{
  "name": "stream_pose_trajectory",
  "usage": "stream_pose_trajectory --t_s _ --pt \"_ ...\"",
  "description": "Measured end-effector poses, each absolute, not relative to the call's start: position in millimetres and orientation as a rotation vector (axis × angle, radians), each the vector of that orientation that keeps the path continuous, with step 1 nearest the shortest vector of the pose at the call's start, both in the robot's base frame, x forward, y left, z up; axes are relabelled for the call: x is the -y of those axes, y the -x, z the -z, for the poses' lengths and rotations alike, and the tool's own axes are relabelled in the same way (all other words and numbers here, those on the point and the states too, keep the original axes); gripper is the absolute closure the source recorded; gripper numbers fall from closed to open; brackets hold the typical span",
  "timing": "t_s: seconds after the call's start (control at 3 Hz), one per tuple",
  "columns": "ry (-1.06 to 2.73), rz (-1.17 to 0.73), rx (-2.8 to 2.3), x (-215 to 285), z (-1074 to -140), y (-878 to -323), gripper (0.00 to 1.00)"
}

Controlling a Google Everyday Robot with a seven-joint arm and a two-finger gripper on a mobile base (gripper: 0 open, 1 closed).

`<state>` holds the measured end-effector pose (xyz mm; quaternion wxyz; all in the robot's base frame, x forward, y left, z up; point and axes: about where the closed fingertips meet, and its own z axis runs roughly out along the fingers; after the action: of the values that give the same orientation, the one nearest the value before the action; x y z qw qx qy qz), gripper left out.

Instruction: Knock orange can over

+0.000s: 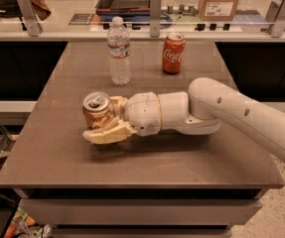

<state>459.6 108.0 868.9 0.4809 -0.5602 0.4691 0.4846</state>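
The orange can (96, 112), pale gold with a silver top and pull tab, is on the brown table (57, 157) left of centre. It leans a little, with its top turned toward the camera. My gripper (102, 123) reaches in from the right, with its cream fingers (107, 133) closed around the can's lower body, one in front and one behind. The white arm (231, 113) runs off to the right edge.
A clear plastic water bottle (118, 51) stands at the back centre of the table. A red-orange Coca-Cola can (173, 53) stands to its right. A counter with posts and a cardboard box (220, 1) lies behind the table.
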Motion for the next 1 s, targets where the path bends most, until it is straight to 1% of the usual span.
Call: stream_pose_trajectory --t_s 0.33,1.0 --pt "1.359 -1.134 -1.227 -93.3 -871.5 -465.2 1.00" --pt "1.412 -0.939 -1.532 -74.7 -872.7 -479.8 1.00"
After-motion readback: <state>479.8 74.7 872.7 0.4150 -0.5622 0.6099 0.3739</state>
